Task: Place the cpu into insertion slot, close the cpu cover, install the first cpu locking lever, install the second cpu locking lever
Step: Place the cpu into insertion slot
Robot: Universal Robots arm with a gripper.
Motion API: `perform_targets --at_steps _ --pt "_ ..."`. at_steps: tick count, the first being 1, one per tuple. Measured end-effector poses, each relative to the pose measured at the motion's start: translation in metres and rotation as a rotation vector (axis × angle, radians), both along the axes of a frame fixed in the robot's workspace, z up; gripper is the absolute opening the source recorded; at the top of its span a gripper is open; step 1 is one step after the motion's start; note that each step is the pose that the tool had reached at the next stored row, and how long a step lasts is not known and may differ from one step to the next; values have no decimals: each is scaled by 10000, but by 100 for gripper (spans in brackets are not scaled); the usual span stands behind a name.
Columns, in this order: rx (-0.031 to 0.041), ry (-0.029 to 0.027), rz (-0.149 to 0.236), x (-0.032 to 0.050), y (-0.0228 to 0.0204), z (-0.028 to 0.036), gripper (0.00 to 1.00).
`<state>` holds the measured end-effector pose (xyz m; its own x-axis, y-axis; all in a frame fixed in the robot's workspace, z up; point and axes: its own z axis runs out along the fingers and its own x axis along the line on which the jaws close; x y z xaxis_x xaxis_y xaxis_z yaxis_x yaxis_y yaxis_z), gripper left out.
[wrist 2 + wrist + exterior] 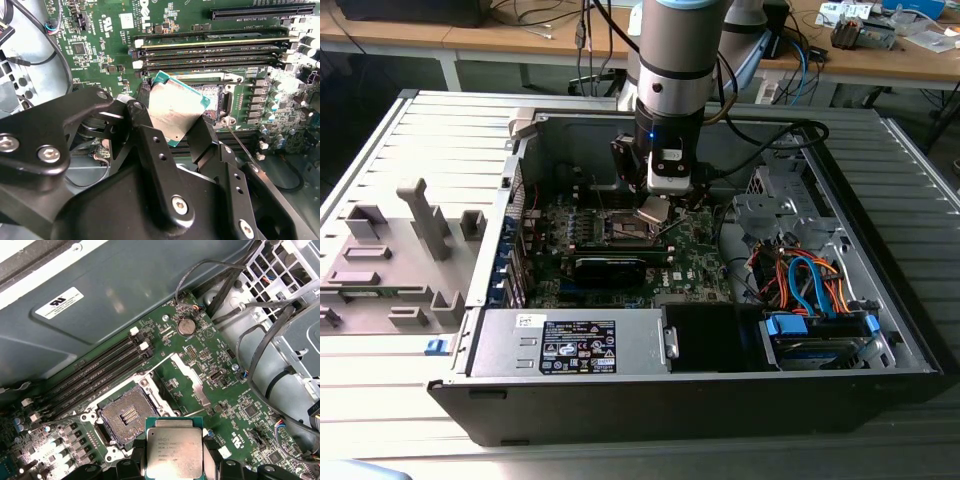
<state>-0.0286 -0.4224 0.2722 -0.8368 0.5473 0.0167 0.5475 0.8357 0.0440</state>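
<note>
so the cpu [175, 107] is up in the air, pinched in the gripper [175, 125], metal top facing up and green rim showing round the edge. it's basically square, so no real long axis. In both wrist views its edges sit twisted against the insertion slot's, and in the second wrist view one corner pokes toward the long black memory slots [210, 52]. The black fingers [152, 150] are closed down to just the chip's width, one on each of two opposite edges, nothing else in them. In the first wrist view the insertion slot [127, 415] lies bare on the green motherboard [225, 365] just beside the chip, pins exposed, and the silvery cpu cover [192, 382] is flipped open off to the side. The exterior view has the gripper down inside the open computer case [620, 400], with the chip hanging a bit tilted over the board. Hard to call: the cpu hides a good chunk of the socket in the second wrist view, its near edge is cut off in the first wrist view, and how high it sits above the socket I can't tell
</note>
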Motion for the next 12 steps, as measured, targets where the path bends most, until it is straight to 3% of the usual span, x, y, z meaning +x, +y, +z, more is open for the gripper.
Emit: perform_targets --at_steps 12 --pt "0 0 -98 0 0 0 55"
